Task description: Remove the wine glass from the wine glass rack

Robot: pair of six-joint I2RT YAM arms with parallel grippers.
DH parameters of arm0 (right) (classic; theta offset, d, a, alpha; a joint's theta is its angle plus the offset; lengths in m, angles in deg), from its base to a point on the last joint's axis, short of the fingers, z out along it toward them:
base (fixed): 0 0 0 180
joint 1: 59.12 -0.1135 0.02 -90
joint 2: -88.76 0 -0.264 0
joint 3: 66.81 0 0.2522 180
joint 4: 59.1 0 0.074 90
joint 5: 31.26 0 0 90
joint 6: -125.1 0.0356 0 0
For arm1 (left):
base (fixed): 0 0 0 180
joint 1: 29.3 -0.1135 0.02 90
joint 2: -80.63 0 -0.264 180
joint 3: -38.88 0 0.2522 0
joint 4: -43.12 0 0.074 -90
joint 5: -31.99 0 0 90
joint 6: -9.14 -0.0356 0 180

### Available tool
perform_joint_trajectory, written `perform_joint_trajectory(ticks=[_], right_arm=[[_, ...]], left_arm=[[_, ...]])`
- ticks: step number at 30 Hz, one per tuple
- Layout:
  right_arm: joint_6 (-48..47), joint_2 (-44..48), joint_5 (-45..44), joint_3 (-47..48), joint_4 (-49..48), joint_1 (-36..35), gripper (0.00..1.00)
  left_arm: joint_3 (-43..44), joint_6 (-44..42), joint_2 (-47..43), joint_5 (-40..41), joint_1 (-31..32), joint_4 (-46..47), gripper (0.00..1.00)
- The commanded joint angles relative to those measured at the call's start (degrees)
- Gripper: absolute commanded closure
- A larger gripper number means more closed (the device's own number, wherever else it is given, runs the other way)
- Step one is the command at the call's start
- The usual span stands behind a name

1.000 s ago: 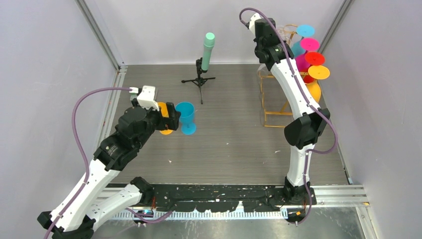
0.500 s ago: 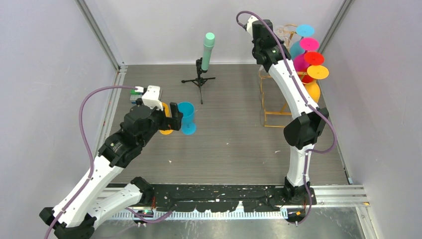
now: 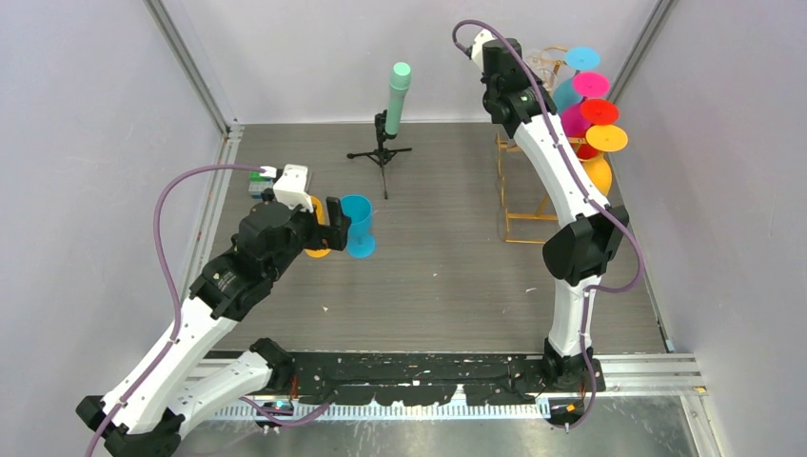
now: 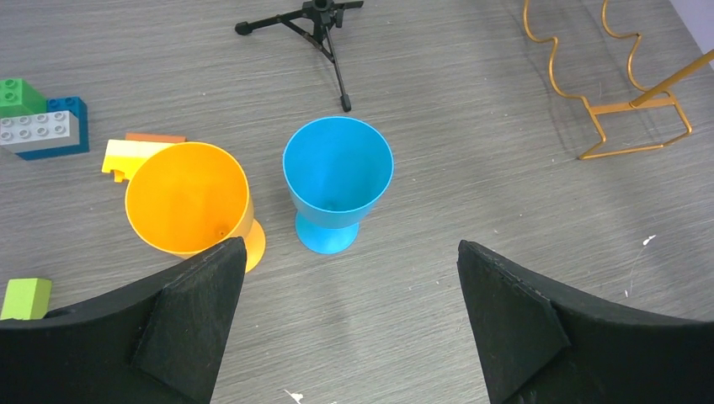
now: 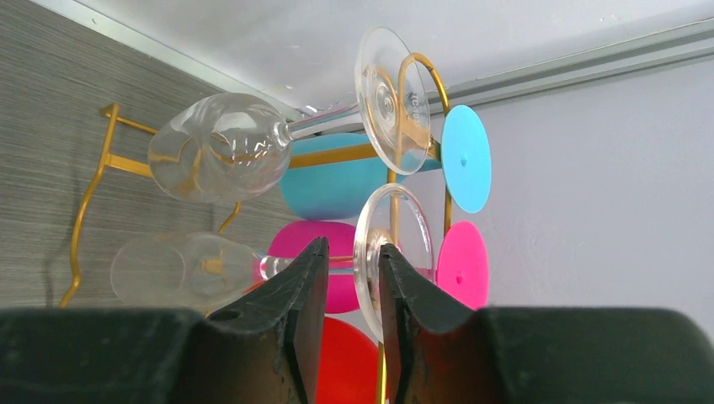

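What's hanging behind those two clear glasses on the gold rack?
Behind them hang a blue glass, a pink glass and, lower, a red glass. The right gripper covers part of the red glass, so anything below it is hidden in this view.

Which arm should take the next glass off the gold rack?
Right. The right claw is at the rack, fingers either side of the foot of a clear glass. The left claw hangs over the cups, far away.

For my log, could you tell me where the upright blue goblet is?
Top view: the blue goblet stands left of centre on the table, right beside the orange goblet, just ahead of the open left gripper.
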State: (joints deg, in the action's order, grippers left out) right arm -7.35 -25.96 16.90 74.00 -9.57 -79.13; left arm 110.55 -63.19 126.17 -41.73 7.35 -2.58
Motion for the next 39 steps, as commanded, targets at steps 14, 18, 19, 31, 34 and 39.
perform_joint_trajectory(ticks=[14, 18, 19, 31, 34, 39], right_arm=[[1.51, 3.99, 2.62, 0.79, -0.59, 0.06, 0.85], [2.35, 4.08, 3.37, 1.07, -0.29, 0.05, 0.82], [2.61, 4.02, 3.46, 1.13, -0.27, 0.05, 0.83], [3.44, 4.50, 3.16, 2.92, -0.54, -0.02, 1.00], [3.12, 4.94, 2.33, 2.84, -1.48, -0.03, 1.00], [0.01, 5.39, -0.85, 1.23, -5.45, -0.22, 1.00]], left_arm=[[0.00, 0.26, 1.10, -1.94, -0.24, 3.48, 0.00], [-0.17, 0.26, 1.07, -1.86, -0.19, 3.51, 0.00], [-0.17, 0.26, 1.08, -1.86, -0.24, 3.47, 0.00], [-0.27, 0.34, 1.13, -1.89, -0.21, 3.47, 0.00], [-0.30, 0.34, 1.06, -1.95, -0.21, 3.47, 0.00], [-0.26, 0.43, 0.94, -1.93, -0.26, 3.48, 0.00]])
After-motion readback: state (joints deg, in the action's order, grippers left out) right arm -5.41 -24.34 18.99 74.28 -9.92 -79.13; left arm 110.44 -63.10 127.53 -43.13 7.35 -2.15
